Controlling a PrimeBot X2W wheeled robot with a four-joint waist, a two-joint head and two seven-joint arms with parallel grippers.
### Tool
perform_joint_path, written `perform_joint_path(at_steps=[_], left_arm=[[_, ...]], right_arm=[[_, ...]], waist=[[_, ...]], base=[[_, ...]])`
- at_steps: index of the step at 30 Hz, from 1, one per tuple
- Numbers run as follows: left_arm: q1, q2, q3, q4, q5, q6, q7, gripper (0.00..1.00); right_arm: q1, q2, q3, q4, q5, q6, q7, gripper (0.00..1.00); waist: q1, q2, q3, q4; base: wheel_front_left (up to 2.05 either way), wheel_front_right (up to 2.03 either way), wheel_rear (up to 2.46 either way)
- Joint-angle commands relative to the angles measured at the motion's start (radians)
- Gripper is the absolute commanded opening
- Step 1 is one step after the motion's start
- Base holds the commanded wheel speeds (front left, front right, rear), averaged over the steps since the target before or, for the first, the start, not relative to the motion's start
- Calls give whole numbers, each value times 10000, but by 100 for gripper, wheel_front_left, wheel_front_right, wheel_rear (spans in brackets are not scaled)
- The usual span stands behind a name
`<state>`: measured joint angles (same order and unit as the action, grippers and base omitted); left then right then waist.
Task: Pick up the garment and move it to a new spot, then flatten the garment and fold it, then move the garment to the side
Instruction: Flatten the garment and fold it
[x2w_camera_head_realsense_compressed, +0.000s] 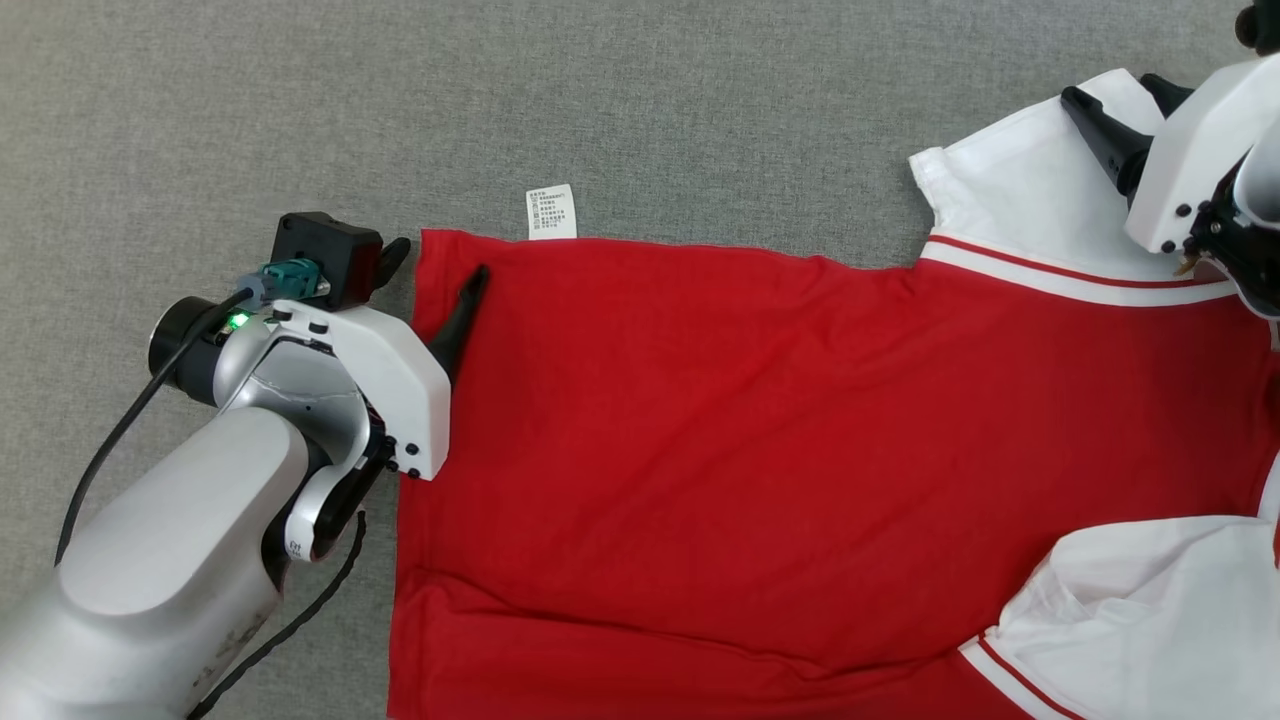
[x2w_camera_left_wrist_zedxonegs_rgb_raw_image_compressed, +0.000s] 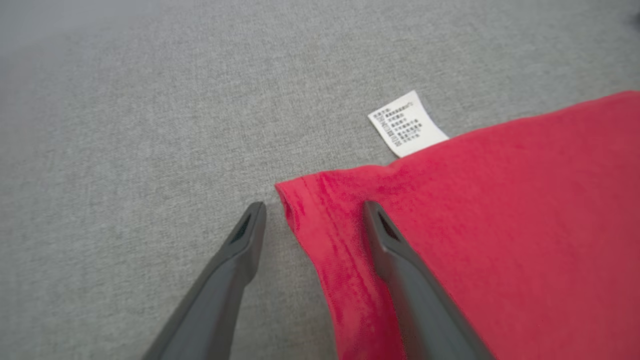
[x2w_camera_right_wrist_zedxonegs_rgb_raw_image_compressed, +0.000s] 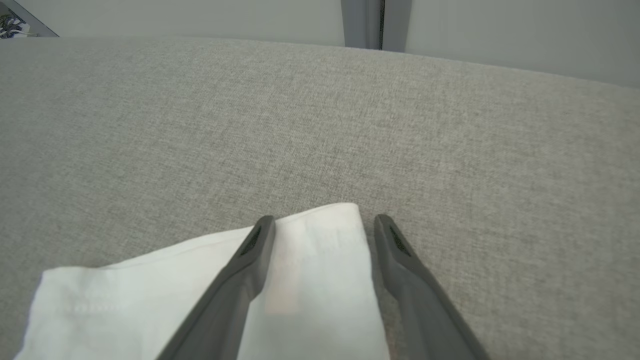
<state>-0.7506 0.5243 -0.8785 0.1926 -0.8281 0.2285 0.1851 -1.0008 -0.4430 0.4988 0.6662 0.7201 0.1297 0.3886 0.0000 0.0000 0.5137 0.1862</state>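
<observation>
Straddling the red hem corner of the garment, left jaws apart; right jaws apart astride its white sleeve.

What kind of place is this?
Probably an indoor room set up for folding clothes: a red and white garment lies on a wide grey fabric surface, with plain pale walls behind it.

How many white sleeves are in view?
2. Far sleeve, top right, at the open right hand; near sleeve, bottom right, rumpled. Only the near one runs off the picture's edge.
</observation>
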Motion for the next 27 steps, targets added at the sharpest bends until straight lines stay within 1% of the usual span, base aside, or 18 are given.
perform_joint_path(at_steps=[1, 4, 5, 6, 7, 8, 9, 10, 11, 16, 20, 21, 22, 23, 27], left_arm=[[-198, -7, -15, 52, -64, -78, 62, 100], [-217, -3, -60, 143, -147, -122, 255, 100], [-223, -1, -60, 163, -153, -137, 292, 100], [-235, 4, -57, 176, -173, -136, 313, 100], [-235, 4, -57, 176, -173, -136, 313, 100], [-243, 12, -44, 192, -183, -134, 318, 100], [-251, 16, -22, 220, -208, -140, 292, 100], [-263, 8, 18, 253, -251, -139, 264, 100], [-272, -13, 73, 291, -291, -140, 239, 100], [-386, -46, 260, 667, -501, -240, 108, 100], [-494, -55, 179, 1093, -642, -547, 325, 100], [-530, -66, 185, 1155, -659, -592, 327, 96], [-542, -70, 173, 1205, -688, -653, 356, 96], [-533, -64, 145, 1243, -719, -690, 392, 0], [-490, 47, 150, 1212, -717, -729, 348, 0]], right_arm=[[-116, 26, 167, 219, 71, 20, 218, 100], [-286, 92, 413, 417, 244, 20, 628, 100], [-338, 111, 484, 442, 316, 20, 726, 97], [-392, 113, 531, 449, 370, 20, 778, 63], [-392, 113, 531, 449, 370, 20, 778, 63], [-446, 117, 581, 435, 428, 20, 832, 45], [-476, 114, 651, 411, 487, 20, 893, 33], [-503, 100, 710, 383, 515, 20, 907, 8], [-532, 82, 755, 354, 559, 20, 891, 0], [-593, 28, 958, 288, 707, 20, 820, 0], [-587, 17, 1159, 266, 857, 20, 781, 0], [-596, 19, 1188, 268, 890, 20, 760, 0], [-596, 26, 1219, 276, 922, 20, 746, 0], [-591, 38, 1250, 287, 958, 20, 726, 0], [-573, 64, 1355, 222, 1122, 20, 441, 0]], waist=[[0, 0, 45, -19], [0, 0, 86, -47], [0, 0, 92, -58], [0, 0, 92, -68], [0, 0, 92, -68], [0, 0, 89, -78], [0, 0, 81, -89], [0, 0, 71, -101], [0, 0, 62, -113], [0, 0, 57, -200], [0, 0, 108, -315], [0, 0, 114, -338], [0, 0, 111, -360], [0, 0, 98, -381], [0, 0, -43, -439]], base=[[0, 0, 0], [0, 0, 0], [0, 0, 0], [0, 0, 0], [0, 0, 0], [0, 0, 0], [0, 0, 0], [0, 0, 0], [0, 0, 0], [0, 0, 0], [0, 0, 0], [0, 0, 0], [0, 0, 0], [0, 0, 0], [0, 0, 0]])
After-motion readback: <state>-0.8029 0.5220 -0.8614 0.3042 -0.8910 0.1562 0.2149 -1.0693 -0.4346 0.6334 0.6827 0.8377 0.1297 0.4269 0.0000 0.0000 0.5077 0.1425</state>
